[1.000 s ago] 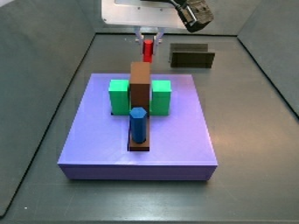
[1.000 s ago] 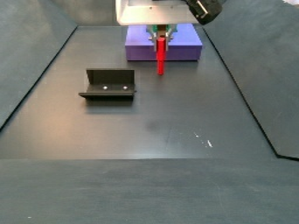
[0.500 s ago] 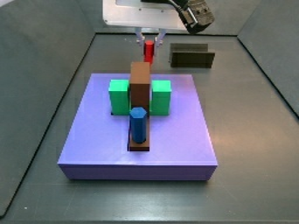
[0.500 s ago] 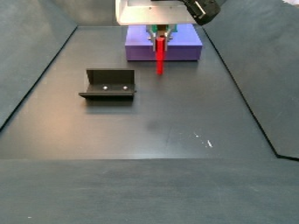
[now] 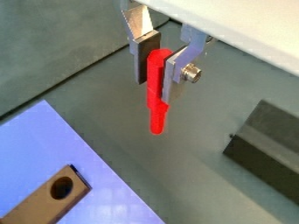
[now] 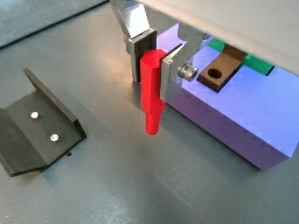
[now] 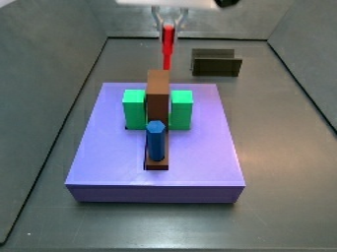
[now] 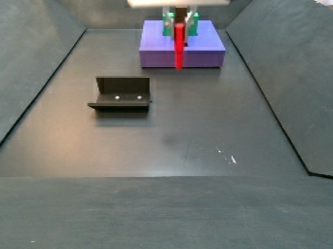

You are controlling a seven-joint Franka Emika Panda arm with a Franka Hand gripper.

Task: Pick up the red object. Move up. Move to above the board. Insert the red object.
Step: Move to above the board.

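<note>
Hanging upright between the silver finger plates in a wrist view, the red object (image 5: 156,94) is being clamped near its upper end by the gripper (image 5: 160,63), its lower end dangling free over the grey floor beside the purple slab (image 5: 70,175), while the board (image 5: 47,198) is showing one hole at the slab's corner and the fixture (image 5: 267,150) is sitting off to the side. Looking through another wrist view, the gripper (image 6: 152,59) is pinching the red object (image 6: 152,92) the same way, with the fixture (image 6: 38,128) lying on the floor on one side and the purple slab (image 6: 228,122) carrying the board (image 6: 221,72) on the other. Turning to a side view, the red object (image 7: 168,42) is hanging high at the far edge, beyond the board (image 7: 158,110), the green blocks (image 7: 136,109) and the blue peg (image 7: 156,141); the gripper is mostly cropped out there. Viewing the remaining side picture, the red object (image 8: 178,46) is hanging in front of the purple slab (image 8: 205,56) at the far edge, well apart from the fixture (image 8: 120,93).
</note>
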